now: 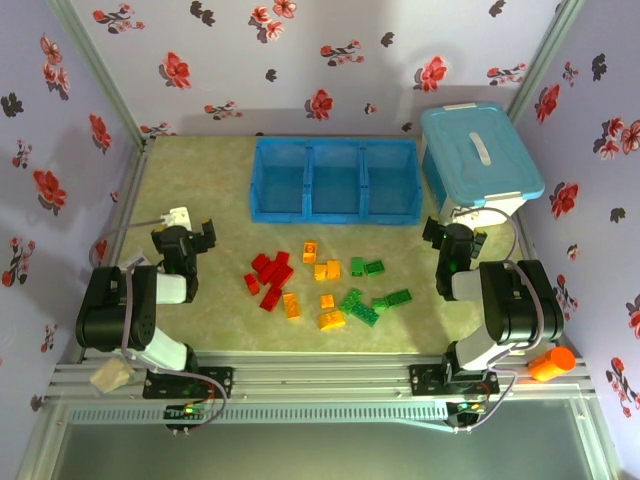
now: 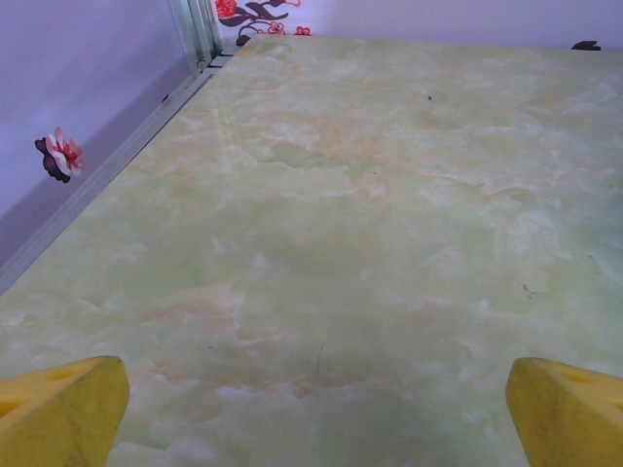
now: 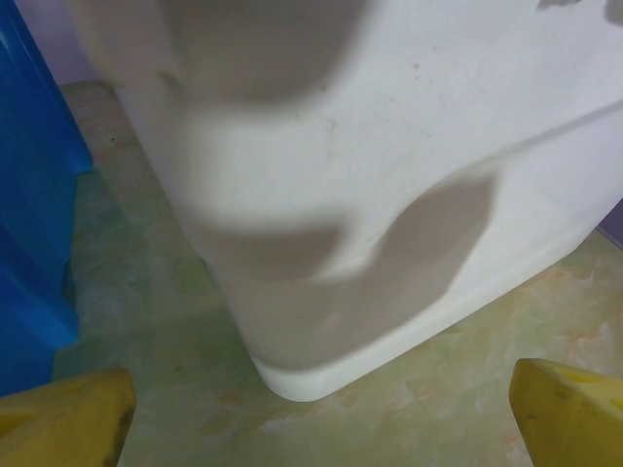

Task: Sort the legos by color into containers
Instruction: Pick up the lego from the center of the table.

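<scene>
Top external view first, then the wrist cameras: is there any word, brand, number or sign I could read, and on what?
None: no view shows readable text.
The blue tray, the lidded tub and the legos show no lettering; the legos' studs are too small to show any brand.
The wall flowers are only a pattern.

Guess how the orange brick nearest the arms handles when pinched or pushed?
The orange brick looks like rigid moulded plastic, so probably stiff and light. Blocky and flat on the table, it should slide, not roll. The green bricks sit close and could get nudged.
</scene>
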Controlling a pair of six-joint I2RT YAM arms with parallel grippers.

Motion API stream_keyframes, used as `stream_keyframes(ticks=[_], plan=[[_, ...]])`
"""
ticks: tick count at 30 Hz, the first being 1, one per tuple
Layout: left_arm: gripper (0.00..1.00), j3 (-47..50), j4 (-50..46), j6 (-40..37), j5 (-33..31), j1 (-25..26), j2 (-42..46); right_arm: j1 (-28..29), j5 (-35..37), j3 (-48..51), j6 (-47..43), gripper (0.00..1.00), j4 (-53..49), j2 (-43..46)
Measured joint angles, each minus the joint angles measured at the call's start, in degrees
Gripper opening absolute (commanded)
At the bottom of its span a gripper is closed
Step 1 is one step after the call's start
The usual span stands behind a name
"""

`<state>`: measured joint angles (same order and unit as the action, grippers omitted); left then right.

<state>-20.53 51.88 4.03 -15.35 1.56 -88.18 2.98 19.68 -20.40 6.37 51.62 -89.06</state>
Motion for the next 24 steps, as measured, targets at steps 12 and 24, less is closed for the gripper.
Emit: stream_keyframes(ticks=[12,24], plan=[[1.00,-20.90,-33.07,4.94,-11.41,9.53,19.32,4.42,-2.84,-24.90,15.87,0.97,-46.25,27.43],[1.00,-32.74,-66.03,15.47,-5.01,18.95,21.88,12.20,-10.75,-29.16,22.67,0.99,-67.10,25.33]])
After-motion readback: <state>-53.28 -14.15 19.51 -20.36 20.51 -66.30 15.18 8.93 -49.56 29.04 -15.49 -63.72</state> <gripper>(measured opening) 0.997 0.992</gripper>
